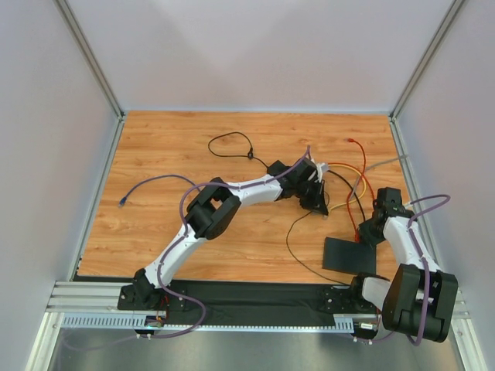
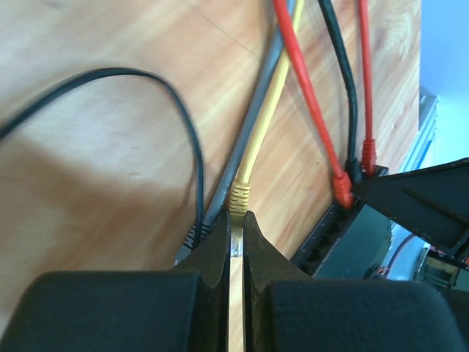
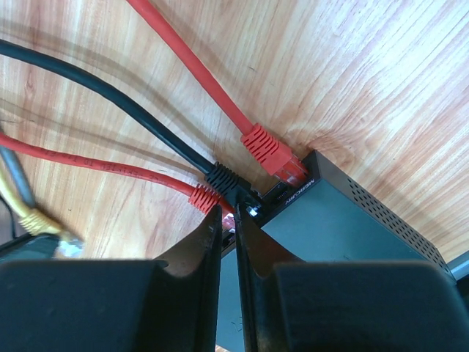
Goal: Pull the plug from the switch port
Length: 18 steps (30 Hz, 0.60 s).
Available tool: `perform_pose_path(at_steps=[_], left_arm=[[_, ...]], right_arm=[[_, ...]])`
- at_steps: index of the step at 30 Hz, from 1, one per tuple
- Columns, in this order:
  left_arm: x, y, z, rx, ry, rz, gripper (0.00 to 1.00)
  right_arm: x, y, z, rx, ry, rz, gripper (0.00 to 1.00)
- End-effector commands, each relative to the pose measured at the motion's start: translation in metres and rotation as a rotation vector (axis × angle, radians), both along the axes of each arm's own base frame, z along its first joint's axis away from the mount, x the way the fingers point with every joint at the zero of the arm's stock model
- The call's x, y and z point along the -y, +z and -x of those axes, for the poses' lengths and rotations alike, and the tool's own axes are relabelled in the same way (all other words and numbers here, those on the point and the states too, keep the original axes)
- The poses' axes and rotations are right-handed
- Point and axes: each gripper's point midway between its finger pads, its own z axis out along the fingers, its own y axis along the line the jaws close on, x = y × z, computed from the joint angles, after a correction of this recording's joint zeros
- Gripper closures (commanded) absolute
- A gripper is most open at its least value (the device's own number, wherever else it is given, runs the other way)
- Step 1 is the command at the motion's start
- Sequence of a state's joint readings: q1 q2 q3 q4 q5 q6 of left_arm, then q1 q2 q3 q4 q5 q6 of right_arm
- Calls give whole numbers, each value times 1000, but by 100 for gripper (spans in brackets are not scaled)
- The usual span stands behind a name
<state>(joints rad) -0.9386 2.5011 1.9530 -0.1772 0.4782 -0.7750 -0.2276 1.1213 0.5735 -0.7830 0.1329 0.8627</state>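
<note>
Left end effector (image 2: pixel 235 224) clamps yellow plug (image 2: pixel 239 195): prob. light, rigid shell w/ brittle latch; hold body, not limp cable (image 2: pixel 268 110). Right end effector (image 3: pixel 228 217) near-shut at switch (image 3: pixel 344 220) edge.

Yellow plug (image 2: pixel 239 196) out of black switch (image 2: pixel 352 242)

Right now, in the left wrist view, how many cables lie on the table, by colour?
Red cables: 2
Black cables: 2
Yellow cable: 1
Grey cable: 1
Total: 6
</note>
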Motion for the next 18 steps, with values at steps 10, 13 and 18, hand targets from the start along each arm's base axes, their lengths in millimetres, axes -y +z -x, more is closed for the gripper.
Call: perform_pose_path(at_steps=[10, 13, 18], left_arm=[[-42, 1, -46, 24, -9, -40, 100], [-40, 10, -42, 10, -14, -12, 98], [-42, 22, -35, -14, -13, 8, 77]], right_arm=[[0, 3, 5, -45, 56, 8, 84], [2, 11, -2, -26, 75, 23, 81], [7, 28, -12, 4, 103, 59, 72]])
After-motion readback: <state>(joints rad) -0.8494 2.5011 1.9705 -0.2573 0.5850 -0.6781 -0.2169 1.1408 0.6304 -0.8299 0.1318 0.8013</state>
